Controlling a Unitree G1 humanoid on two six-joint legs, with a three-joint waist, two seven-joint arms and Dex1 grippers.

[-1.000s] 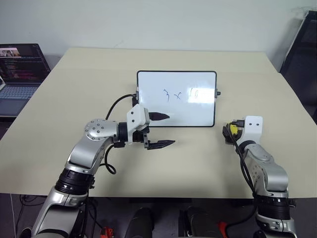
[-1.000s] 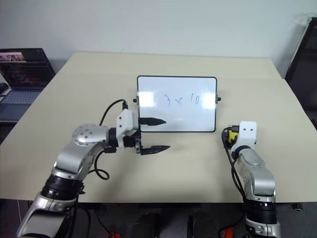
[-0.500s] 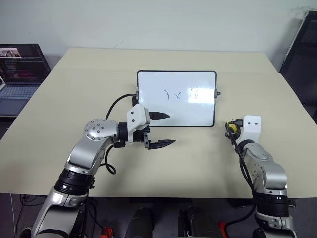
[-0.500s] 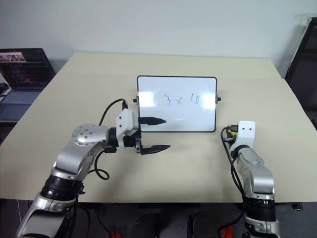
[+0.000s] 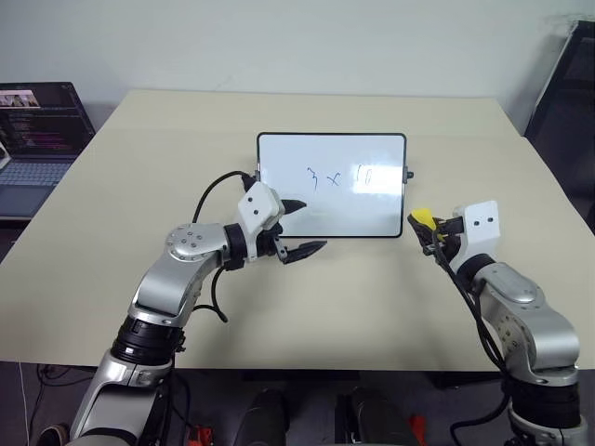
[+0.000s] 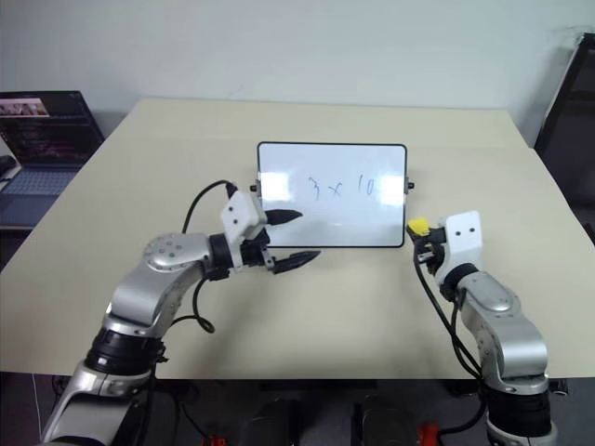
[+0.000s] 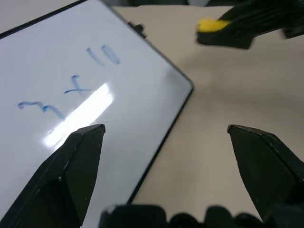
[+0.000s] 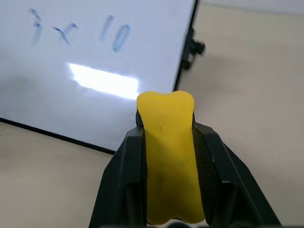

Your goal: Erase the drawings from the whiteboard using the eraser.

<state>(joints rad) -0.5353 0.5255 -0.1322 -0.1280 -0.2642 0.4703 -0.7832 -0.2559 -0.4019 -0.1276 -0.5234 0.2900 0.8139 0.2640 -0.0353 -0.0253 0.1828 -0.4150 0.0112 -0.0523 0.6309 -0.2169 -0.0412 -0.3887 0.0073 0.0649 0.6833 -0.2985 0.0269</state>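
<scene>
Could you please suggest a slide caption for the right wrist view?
Right gripper shut on the yellow eraser, pointing toward the whiteboard and its unerased drawings.

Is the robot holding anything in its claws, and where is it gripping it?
The right gripper pinches the yellow eraser by its long sides; the left gripper holds nothing.

Silver arms with black joints and cables, white wrist housings, black two-fingered claws.
</scene>
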